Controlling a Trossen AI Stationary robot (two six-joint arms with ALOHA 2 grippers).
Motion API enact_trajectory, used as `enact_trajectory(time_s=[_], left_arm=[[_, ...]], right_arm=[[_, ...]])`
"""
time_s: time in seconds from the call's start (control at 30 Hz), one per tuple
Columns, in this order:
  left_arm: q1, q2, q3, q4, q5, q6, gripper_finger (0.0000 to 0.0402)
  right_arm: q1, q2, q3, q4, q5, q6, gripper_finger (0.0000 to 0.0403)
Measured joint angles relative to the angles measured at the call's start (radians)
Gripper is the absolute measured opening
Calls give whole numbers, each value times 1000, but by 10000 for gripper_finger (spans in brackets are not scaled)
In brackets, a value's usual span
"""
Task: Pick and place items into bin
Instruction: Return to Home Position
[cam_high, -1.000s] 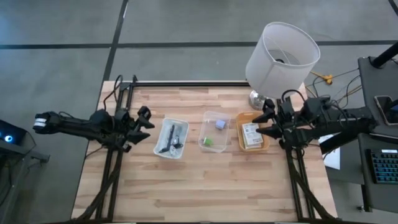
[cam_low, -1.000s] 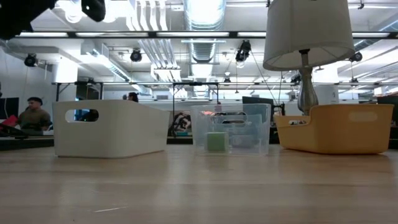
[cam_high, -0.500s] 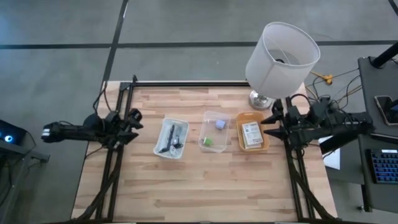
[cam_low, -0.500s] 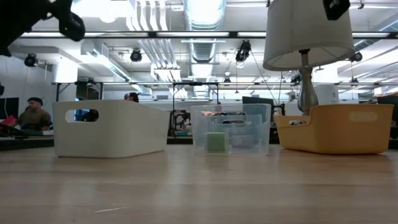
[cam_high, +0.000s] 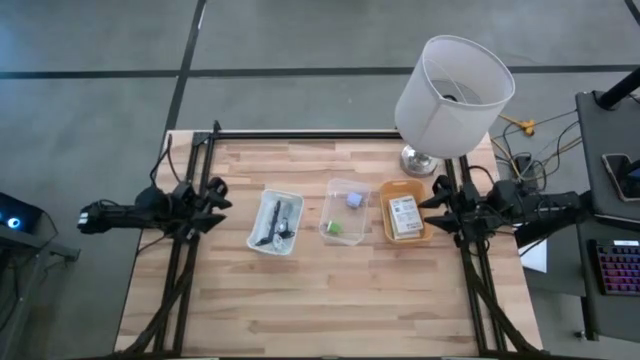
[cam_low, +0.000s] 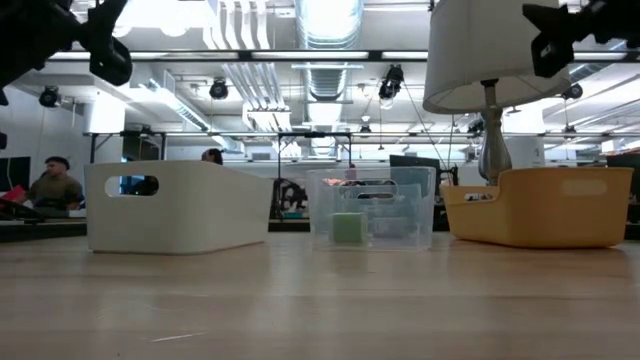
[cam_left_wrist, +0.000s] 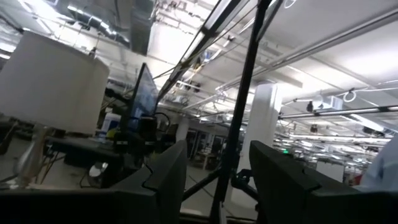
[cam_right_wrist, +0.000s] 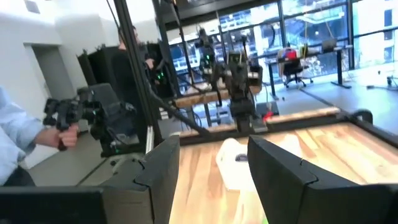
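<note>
The left tool (cam_high: 220, 196), fingers apart, hangs at the left edge of the light wooden desk (cam_high: 300, 300); the right tool (cam_high: 428, 203) (also apart) hangs at the right edge. Between them, a dark cable bundle (cam_high: 275, 222) lies in the white plastic bin (cam_high: 297, 215). A small green piece (cam_high: 333, 228) and a tiny lavender-blue block (cam_high: 354, 200) lie in the clear bin (cam_high: 345, 183). Flat white printed packets (cam_high: 404, 217) lie in the yellow bin (cam_high: 385, 215).

It is bright in here. Long ceiling lights (cam_low: 330, 20) shine down from up high and glare white in the low view. The table (cam_high: 330, 290) is lit evenly, with only a soft shadow under the white bin (cam_low: 175, 205). The lamp shade (cam_high: 455, 95) looks bright white. The fingers (cam_left_wrist: 165, 180) of my left claw (cam_left_wrist: 214, 186) show as dark shapes against the glowing ceiling
</note>
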Motion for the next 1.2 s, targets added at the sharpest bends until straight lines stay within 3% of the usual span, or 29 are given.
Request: enact_trajectory(time_s=[0.27, 0.4, 0.53, 0.9, 1.0, 1.2], left_arm=[[0, 13, -1, -33, -20, -1, 160], [0, 20, -1, -37, -22, 0, 160], [0, 25, -1, -141, -27, 2, 160], [0, 83, -2, -303, -300, -51, 160], [0, 91, -2, -304, -249, -18, 160], [0, 99, -3, -299, -7, 156, 160]], right_arm=[[0, -118, -152, 85, 3, -19, 176], [0, -113, -193, 129, 5, -30, 176], [0, -117, -238, 155, 10, -33, 176], [-1, -82, -266, 159, 38, -59, 176], [-1, -69, -266, 158, 38, -55, 176], [-1, -62, -265, 157, 38, -55, 176]])
